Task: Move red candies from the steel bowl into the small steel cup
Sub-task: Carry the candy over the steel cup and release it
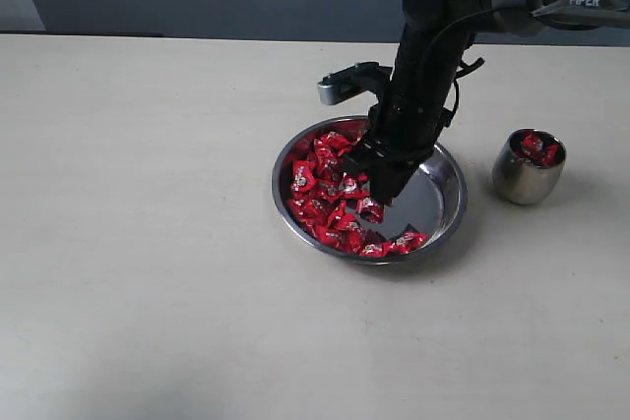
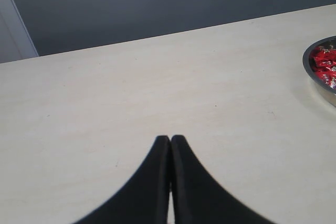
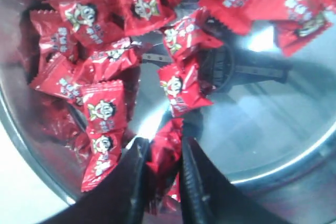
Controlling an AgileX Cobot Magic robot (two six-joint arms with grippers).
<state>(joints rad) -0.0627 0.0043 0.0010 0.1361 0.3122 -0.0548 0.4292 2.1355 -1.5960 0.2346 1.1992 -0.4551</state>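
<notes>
Right wrist view looks into the wide shiny steel bowl; above it the black right gripper pinches tight; the small round steel cup sits near the bowl; the shiny red wrapped candy in the pinch looks slippery and might slide out on the way.

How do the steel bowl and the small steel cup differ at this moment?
The steel bowl is wide and shallow; the small steel cup is narrow with rounded sides. The bowl holds many red candies; the cup shows a few at its mouth. The right claw is raised over the bowl, none at the cup. Both are shiny steel, upright on the table.
</notes>
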